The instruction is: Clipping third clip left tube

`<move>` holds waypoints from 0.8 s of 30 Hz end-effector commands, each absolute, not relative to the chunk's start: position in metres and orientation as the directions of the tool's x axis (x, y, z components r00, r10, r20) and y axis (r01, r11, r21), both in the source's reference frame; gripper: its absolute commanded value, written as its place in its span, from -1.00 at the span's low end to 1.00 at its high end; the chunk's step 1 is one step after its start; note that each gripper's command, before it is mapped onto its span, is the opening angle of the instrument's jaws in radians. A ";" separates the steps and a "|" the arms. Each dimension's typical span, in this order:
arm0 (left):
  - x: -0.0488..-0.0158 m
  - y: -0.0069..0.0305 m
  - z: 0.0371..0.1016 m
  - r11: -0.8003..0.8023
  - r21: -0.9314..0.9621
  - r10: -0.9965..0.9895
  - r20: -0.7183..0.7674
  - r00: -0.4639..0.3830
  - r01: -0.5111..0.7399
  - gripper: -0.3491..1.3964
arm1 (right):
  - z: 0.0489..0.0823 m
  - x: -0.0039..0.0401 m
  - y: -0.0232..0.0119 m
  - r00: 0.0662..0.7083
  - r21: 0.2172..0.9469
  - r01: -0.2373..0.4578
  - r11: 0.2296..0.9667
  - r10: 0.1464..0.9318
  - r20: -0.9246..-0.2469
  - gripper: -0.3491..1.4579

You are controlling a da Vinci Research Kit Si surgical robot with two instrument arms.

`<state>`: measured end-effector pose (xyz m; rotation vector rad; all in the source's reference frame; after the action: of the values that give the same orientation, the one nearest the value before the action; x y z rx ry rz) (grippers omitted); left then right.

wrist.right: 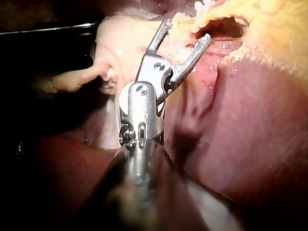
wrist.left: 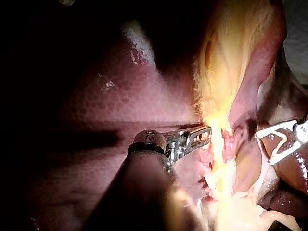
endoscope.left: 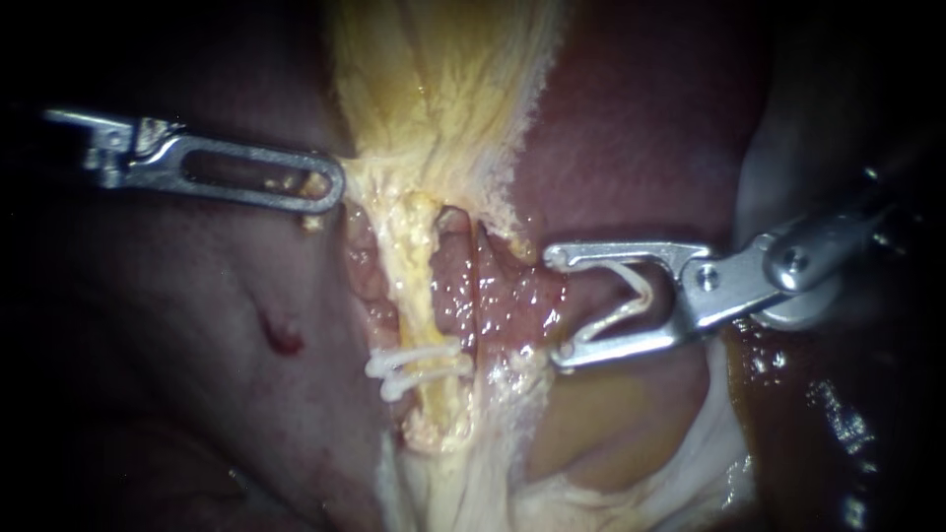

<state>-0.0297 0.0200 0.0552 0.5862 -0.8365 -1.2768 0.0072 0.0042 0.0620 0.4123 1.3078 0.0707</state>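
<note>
Endoscope view: our left instrument [endoscope.left: 330,187] has its pincer pinching yellow tissue [endoscope.left: 443,99] above the left tube [endoscope.left: 422,296], which bears two white clips [endoscope.left: 414,369]. Our right instrument [endoscope.left: 557,307] has its pincer spread, carrying an open clip [endoscope.left: 631,291], near that tube but apart from it.

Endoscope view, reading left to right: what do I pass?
The left instrument → two white clips across the tube → the right instrument, with an unclosed white clip held between its jaws.
</note>
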 end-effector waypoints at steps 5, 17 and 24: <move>-0.0299 0.0199 0.0553 0.215 0.782 -0.974 0.213 0.072 0.585 -1.00 | 0.0636 0.0100 0.0031 0.266 0.370 0.185 0.911 0.316 -0.911 -0.06; -0.0301 0.0197 0.0555 0.215 0.781 -0.974 0.215 0.071 0.587 -1.00 | 0.0678 0.0134 0.0029 0.278 0.494 0.163 0.854 0.441 -0.853 -0.06; -0.0301 0.0197 0.0555 0.215 0.781 -0.974 0.215 0.071 0.587 -1.00 | 0.0706 0.0131 0.0035 0.285 0.545 0.147 0.825 0.492 -0.823 -0.06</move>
<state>-0.0301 0.0197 0.0555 0.5817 -0.8364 -1.2778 0.0130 0.0036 0.0710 0.6018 1.2773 0.2585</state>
